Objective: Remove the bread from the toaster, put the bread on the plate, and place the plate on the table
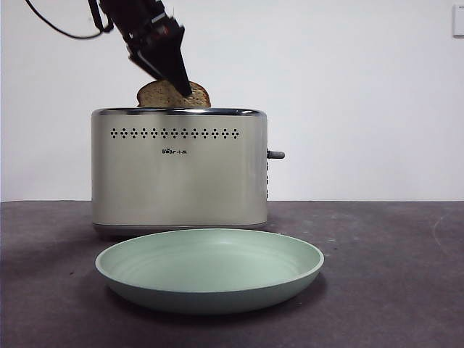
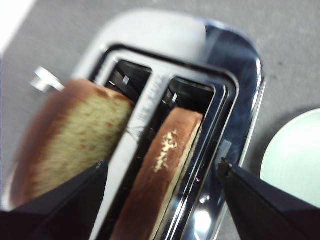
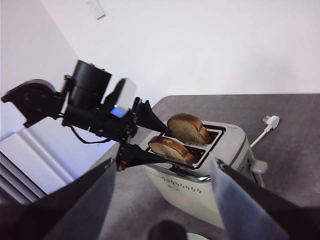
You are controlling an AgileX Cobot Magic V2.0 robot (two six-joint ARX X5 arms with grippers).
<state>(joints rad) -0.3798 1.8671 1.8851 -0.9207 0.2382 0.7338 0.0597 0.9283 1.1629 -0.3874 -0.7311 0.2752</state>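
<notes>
Front view hides most of both slices in toaster. Left gripper fingers apart, straddling near slice; bread just outside one finger. Right gripper apart, well back. Plate on bench, cut off in the wrist views.

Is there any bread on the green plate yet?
No, the plate has nothing on it, and both slices are in the toaster, with the left gripper open around one.
</notes>
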